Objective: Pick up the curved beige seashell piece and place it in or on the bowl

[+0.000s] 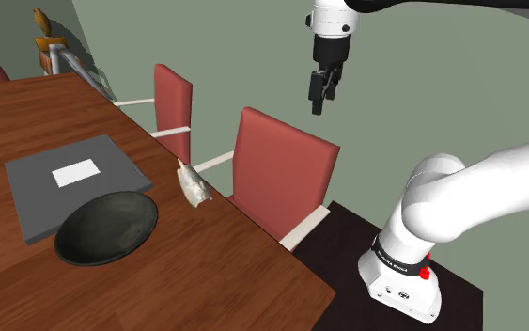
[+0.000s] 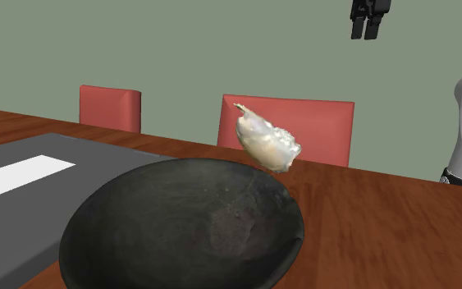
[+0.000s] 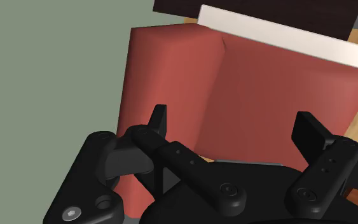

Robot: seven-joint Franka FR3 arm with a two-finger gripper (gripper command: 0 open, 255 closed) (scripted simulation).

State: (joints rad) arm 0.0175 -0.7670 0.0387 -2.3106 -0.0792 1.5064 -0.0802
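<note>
The pale beige curved seashell piece (image 1: 194,184) stands on the wooden table (image 1: 206,273) near its edge, beside the black bowl (image 1: 105,228). In the second exterior view the shell (image 2: 266,144) rises just behind the bowl's (image 2: 188,230) far rim. My black gripper (image 1: 321,100) hangs high in the air above the nearer red chair (image 1: 281,174), well away from the shell and off the table's side. It also appears at the top of the second exterior view (image 2: 367,33). In the wrist view the gripper (image 3: 234,130) is open, its fingers wide apart with nothing between them, facing the red chair back (image 3: 234,83).
A grey mat (image 1: 37,202) with a white sheet (image 1: 75,172) lies behind the bowl. A second red chair (image 1: 173,102) stands further along the table's edge. The arm's stand (image 1: 403,282) sits on a dark surface at the shoulder view's lower right.
</note>
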